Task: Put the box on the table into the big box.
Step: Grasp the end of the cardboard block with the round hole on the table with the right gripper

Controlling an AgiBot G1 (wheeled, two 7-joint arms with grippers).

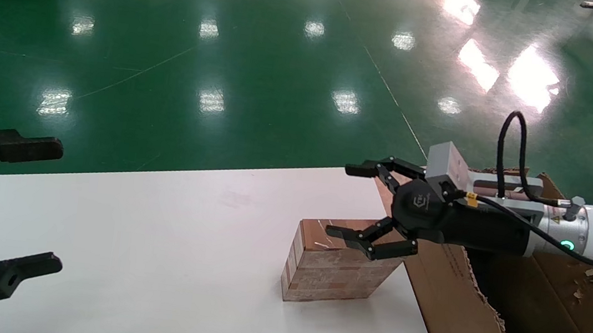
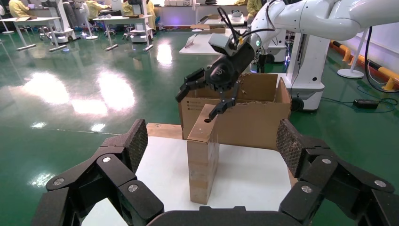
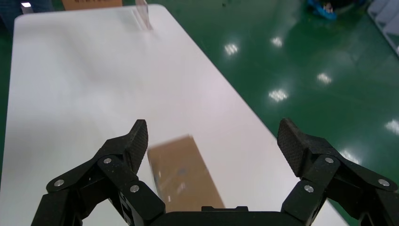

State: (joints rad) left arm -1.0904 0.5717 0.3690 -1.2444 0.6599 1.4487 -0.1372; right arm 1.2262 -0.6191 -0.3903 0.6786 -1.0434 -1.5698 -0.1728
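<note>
From the head, the box point(image 1: 333, 263) is seen upright on the tabletop point(image 1: 154, 239) beside the big box point(image 1: 480, 316), directly beneath the wide-open, empty right hand point(image 1: 351, 203). The left hand point(image 1: 41, 204), also open and empty, is parked well away from the box. From the right wrist, the box's long top face is seen below, between the spread fingers point(image 3: 136, 141).

The box point(image 2: 203, 157) stands upright on the white table point(image 2: 254, 174), a small round hole in its top face. Just above it hangs the right claw point(image 2: 200, 99), fingers spread, not touching it. Behind the box sits the big box point(image 2: 249, 113); the left claw point(image 2: 211, 141) gapes wide nearest the camera.
</note>
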